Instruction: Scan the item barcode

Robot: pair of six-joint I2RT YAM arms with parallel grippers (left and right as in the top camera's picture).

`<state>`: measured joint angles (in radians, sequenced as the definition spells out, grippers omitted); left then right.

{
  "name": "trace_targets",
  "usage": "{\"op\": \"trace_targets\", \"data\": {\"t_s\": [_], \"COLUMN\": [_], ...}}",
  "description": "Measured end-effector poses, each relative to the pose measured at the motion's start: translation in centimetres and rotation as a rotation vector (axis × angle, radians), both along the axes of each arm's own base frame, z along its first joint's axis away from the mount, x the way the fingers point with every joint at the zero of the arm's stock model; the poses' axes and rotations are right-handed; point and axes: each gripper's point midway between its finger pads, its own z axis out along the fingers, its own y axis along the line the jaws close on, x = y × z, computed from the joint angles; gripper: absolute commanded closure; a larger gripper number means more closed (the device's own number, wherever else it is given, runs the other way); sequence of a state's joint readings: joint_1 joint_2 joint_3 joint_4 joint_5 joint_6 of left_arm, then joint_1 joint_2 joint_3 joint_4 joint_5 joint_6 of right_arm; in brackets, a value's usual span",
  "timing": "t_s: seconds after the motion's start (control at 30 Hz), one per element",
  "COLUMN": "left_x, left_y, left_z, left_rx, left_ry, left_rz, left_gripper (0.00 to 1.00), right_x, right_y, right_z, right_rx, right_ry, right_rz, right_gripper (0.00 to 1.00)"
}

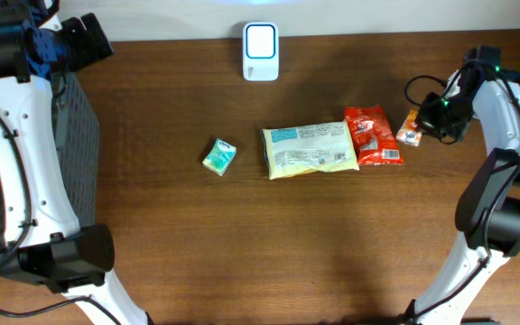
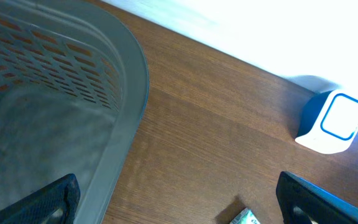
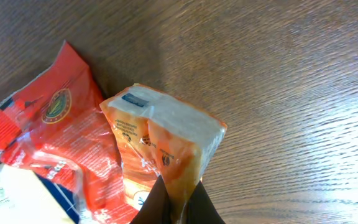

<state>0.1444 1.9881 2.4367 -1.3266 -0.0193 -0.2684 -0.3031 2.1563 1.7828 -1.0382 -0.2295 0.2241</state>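
As seen from overhead, located the white-and-blue box-shaped barcode scanner point(image 1: 261, 51) at the far edge of the brown wooden table point(image 1: 242, 253). Found the right gripper point(image 3: 173, 202) pinched shut on one end of the small orange plastic snack packet point(image 3: 166, 140), well to the right of the scanner and nearer the robot. Could not confirm any gap between packet and tabletop. Noted the crinkled red foil pouch point(image 1: 373, 135) just beside the orange packet on its scanner side, touching the pale yellow flat bag point(image 1: 309, 149) directly in front of the scanner. Noted the small green carton point(image 1: 218, 156) in front of the scanner, slightly to the left. Found the left gripper point(image 2: 182, 199) with jaws spread wide and holding nothing, far to the left of the scanner, near the grey perforated plastic basket point(image 2: 61, 93).
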Motion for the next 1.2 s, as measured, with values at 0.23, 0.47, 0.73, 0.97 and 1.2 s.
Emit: {"op": "trace_targets", "data": {"t_s": [0.23,0.47,0.73,0.97,1.2], "left_x": [0.0,0.0,0.0,0.0,0.0], "left_y": [0.0,0.0,0.0,0.0,0.0], "left_z": [0.0,0.0,0.0,0.0,0.0], "left_rx": [0.000,0.000,0.000,0.000,0.000], "left_ry": [0.000,0.000,0.000,0.000,0.000], "left_rz": [0.000,0.000,0.000,0.000,0.000], "left_gripper": [0.01,0.01,0.01,0.01,0.01], "right_x": [2.3,-3.4,-10.1,-4.5,1.6], "right_y": [-5.7,-21.9,-30.1,-23.0,-4.6], "right_z": [0.8,1.5,1.3,2.3,8.9], "right_rx": [-0.064,-0.248,-0.297,0.028,0.123], "right_ry": [-0.145,-0.181,-0.168,-0.333,-0.409], "right_rz": [-0.095,-0.423,-0.625,-0.461,0.095], "right_gripper": [0.96,0.96,0.01,0.01,0.01]}}
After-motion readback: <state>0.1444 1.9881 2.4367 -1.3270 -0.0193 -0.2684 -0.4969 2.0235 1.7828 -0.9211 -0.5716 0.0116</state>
